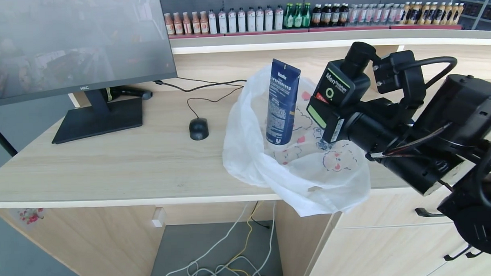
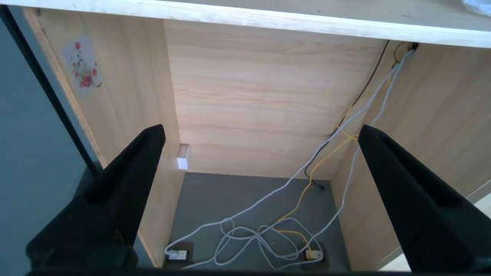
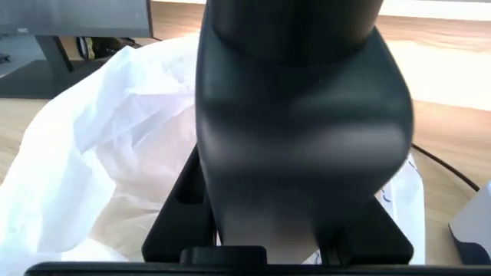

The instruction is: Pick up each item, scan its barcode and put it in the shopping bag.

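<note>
Counter (image 1: 107, 167): pale wood, and it carries everything.

Shopping bag (image 1: 246, 154): white plastic slumped on the counter, mouth open and uneven. Its near side spills over the counter's front edge. Risk: thin, loose film could fold shut or drag if brushed.

Blue tube (image 1: 283, 102): stands upright inside the bag, near the mouth's far left side. Risk: it is tall and narrow, so a knock from an incoming item would likely tip it.

Black bottle (image 1: 336, 96): held tilted above the bag's right side, just beside the tube and apart from it. Dropped from here, it may bounce off the rim.

Right pincer (image 1: 347, 122): clamped on the bottle's lower end.

Left pincer (image 2: 257, 153): fingers wide apart, holding nothing, low before the counter's underside.
</note>
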Controlling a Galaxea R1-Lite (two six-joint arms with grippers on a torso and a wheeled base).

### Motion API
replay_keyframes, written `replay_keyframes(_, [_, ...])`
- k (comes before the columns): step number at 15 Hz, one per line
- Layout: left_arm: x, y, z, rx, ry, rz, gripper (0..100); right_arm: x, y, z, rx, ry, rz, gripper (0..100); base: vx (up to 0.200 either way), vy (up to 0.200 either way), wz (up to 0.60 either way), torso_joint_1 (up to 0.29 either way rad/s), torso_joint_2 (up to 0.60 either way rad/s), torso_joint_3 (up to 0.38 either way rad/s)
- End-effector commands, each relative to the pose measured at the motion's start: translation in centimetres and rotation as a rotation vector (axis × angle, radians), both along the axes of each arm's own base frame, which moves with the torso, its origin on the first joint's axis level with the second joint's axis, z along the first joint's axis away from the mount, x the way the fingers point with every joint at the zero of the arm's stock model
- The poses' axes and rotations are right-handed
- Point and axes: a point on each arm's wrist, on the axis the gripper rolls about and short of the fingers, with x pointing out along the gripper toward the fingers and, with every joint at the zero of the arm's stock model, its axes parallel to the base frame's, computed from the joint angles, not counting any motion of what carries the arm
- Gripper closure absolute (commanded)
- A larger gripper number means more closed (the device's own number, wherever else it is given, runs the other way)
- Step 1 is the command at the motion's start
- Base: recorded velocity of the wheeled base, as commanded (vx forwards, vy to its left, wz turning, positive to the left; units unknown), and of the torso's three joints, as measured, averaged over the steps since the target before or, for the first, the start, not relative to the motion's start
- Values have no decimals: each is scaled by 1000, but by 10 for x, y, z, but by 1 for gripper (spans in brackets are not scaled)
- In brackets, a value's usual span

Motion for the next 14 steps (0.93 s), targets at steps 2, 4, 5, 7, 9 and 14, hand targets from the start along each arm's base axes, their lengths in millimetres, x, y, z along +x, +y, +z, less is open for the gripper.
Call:
replay_keyframes(2, [0, 0, 0, -1, 0, 0, 0, 11, 1, -12, -20, 30, -20, 100, 0, 0, 0, 0, 0, 0])
replay_keyframes(4, [0, 0, 0, -1, 0, -2, 0, 15, -2, -14, -21, 36, -35, 100, 0, 0, 0, 0, 0, 0])
replay_keyframes(5, [0, 0, 0, -1, 0, 0, 0, 19, -5, -17, -27, 45, -49, 100, 0, 0, 0, 0, 0, 0])
replay_keyframes(7, [0, 0, 0, -1, 0, 0, 0, 28, -10, -23, -35, 62, -73, 100, 0, 0, 0, 0, 0, 0])
replay_keyframes(9, [0, 0, 0, -1, 0, -2, 0, 36, -7, -29, -38, 73, -77, 100, 0, 0, 0, 0, 0, 0])
replay_keyframes(14, [0, 0, 0, -1, 0, -2, 0, 66, -8, -39, -35, 82, -116, 100, 0, 0, 0, 0, 0, 0])
